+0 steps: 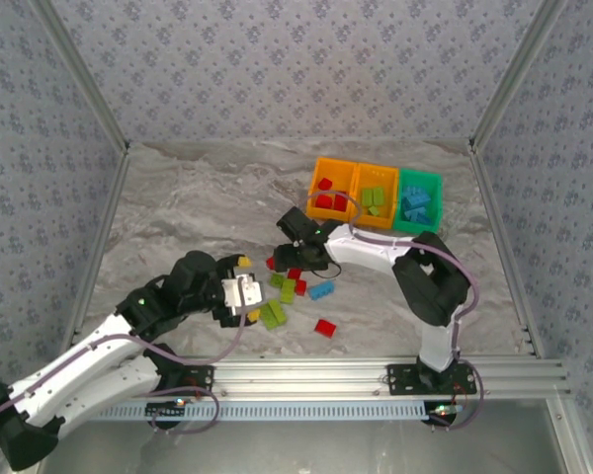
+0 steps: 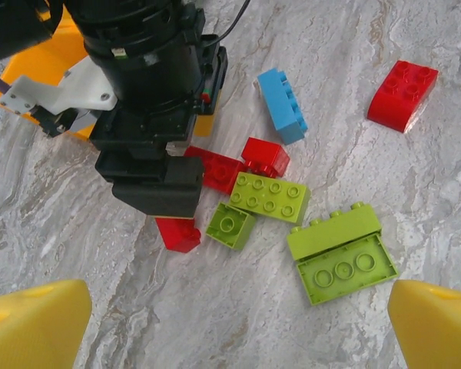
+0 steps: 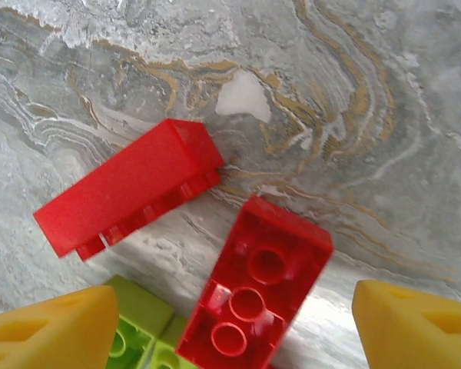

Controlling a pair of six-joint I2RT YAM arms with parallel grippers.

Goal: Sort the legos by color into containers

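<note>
Loose legos lie clustered near three partly filled containers.

Red brick half hidden under right gripper; lime bricks cropped

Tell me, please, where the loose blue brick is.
In the top view the blue brick lies near the centre, right of the lime bricks, beyond the lone red brick.

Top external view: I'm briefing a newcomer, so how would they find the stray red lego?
Start at the row of bins at the far right and come toward the aluminium rail, past the loose pile. The red lego lies alone nearest the rail, touching nothing; the other loose red ones crowd beside green ones.
</note>
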